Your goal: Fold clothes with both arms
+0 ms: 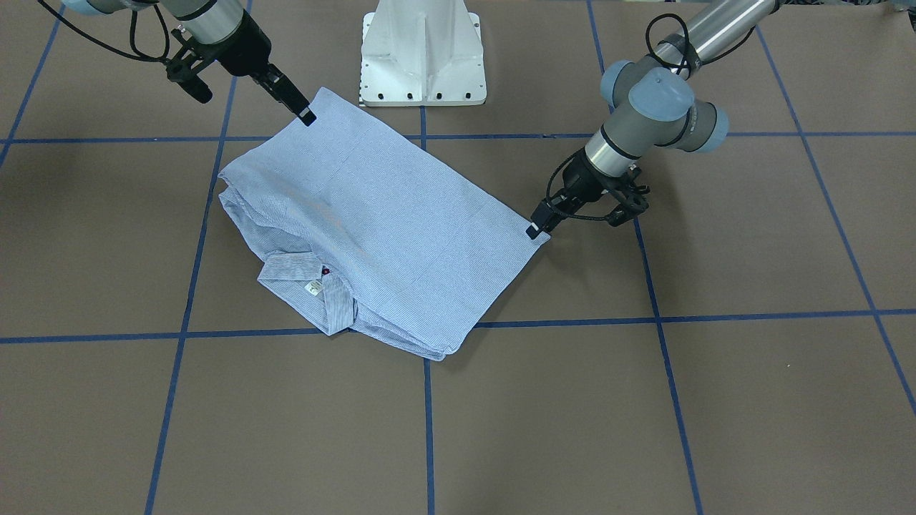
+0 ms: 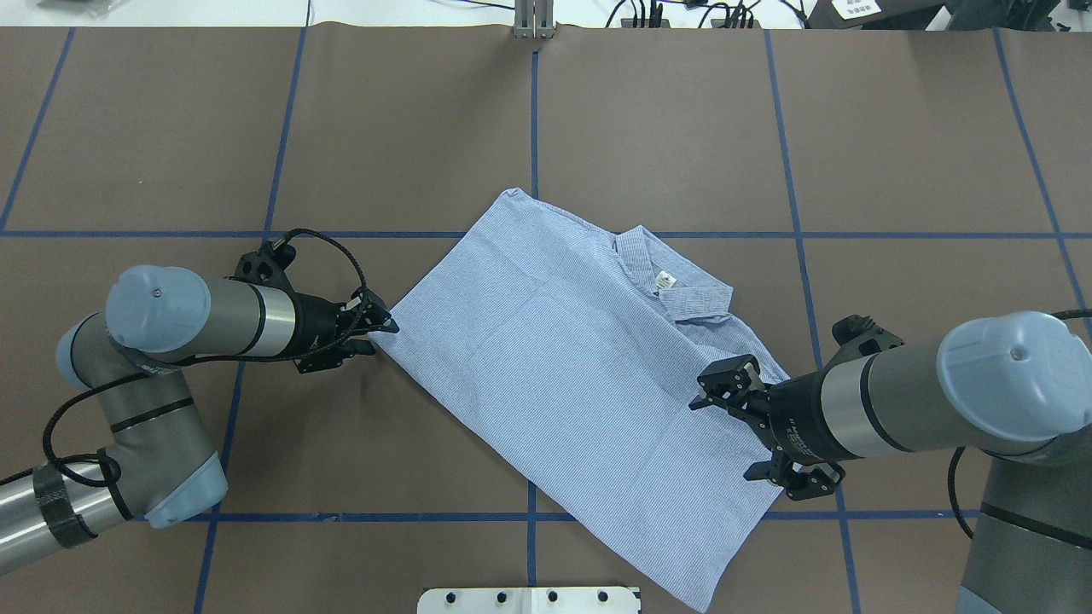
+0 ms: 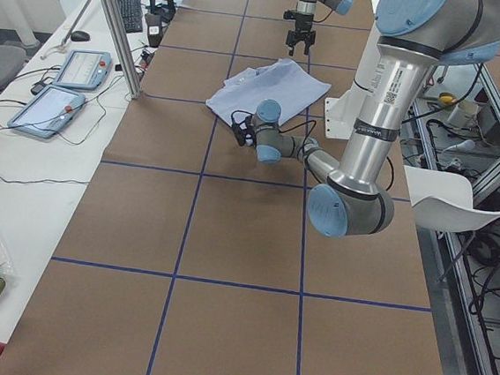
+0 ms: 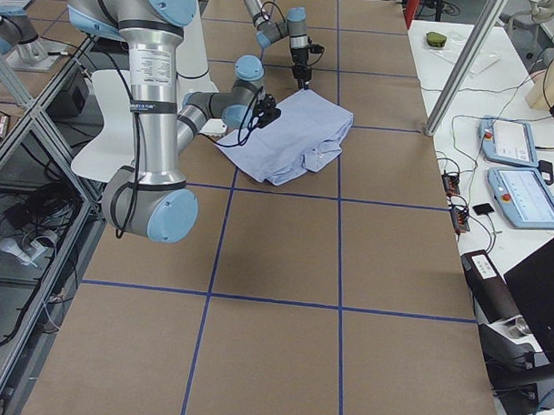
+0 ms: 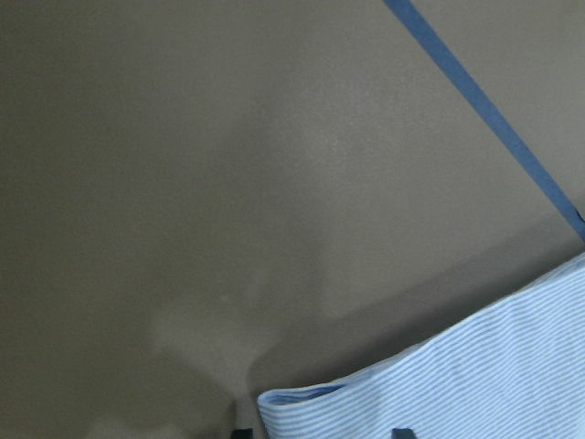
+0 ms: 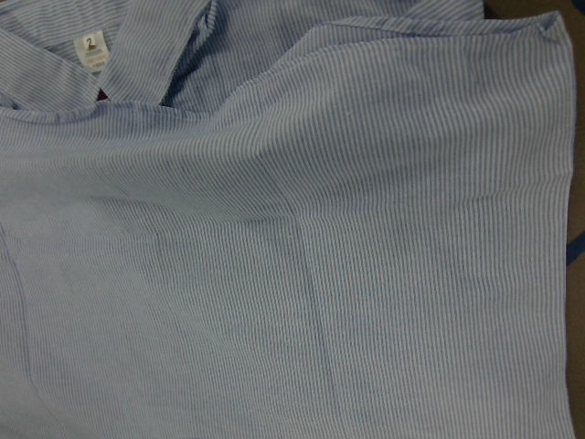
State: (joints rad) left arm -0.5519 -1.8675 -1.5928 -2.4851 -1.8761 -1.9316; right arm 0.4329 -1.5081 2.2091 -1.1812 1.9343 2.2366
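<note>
Shirt (image 2: 563, 367): lies folded flat on table (image 2: 682, 128), across blue grid lines (image 2: 533, 128), collar (image 2: 687, 300) and neck label (image 2: 665, 280) up, toward far side | left gripper (image 2: 375, 334): narrowly parted, straddles shirt's corner, grips nothing | right gripper (image 2: 723, 439): spread wide, hangs above shirt's edge on robot's right, grips nothing

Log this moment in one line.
striped shirt: folded, flat on table | left gripper: open at shirt corner | right gripper: over shirt, open/shut unclear
</note>
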